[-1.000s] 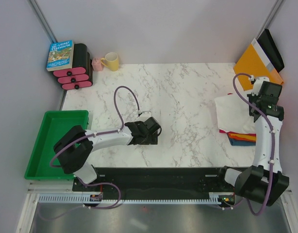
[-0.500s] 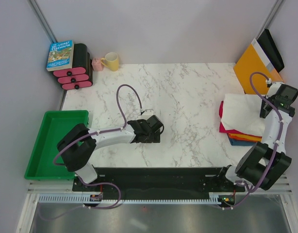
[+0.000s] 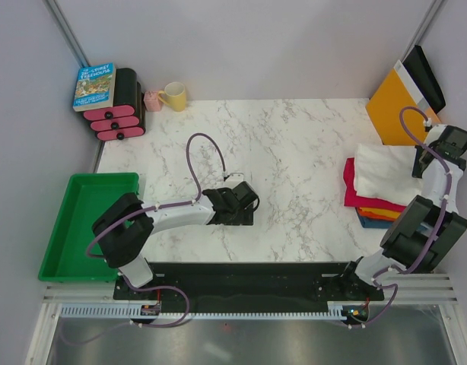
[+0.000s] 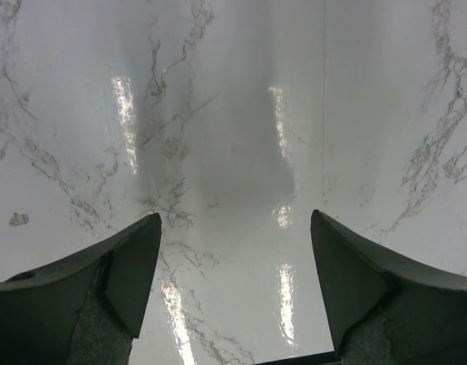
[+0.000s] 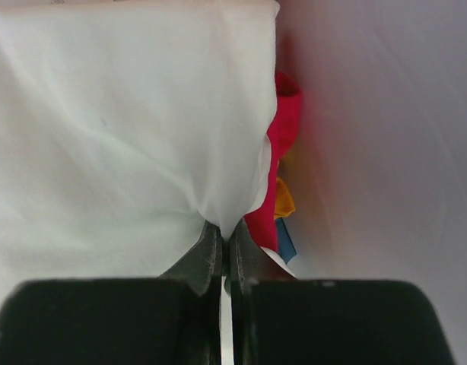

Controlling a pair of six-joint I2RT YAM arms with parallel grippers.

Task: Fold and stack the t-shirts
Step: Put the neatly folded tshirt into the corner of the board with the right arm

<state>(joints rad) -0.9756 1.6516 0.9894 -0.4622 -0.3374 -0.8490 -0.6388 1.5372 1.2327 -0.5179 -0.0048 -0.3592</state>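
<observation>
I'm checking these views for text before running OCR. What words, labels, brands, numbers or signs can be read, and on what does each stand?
Book, blue cover: a title in yellow lettering, too small and blurred to read.
White t-shirt, yellow mug, orange envelope: no print visible.
Left wrist and right wrist views: no text at all.
So nothing can be quoted as it reads.

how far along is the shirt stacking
Done: red t-shirt, orange t-shirt and dark blue t-shirt lie folded in a pile. In hand: right gripper pinches the white t-shirt, draped over that pile. Left: releasing and squaring it; left gripper hangs open, empty.
</observation>
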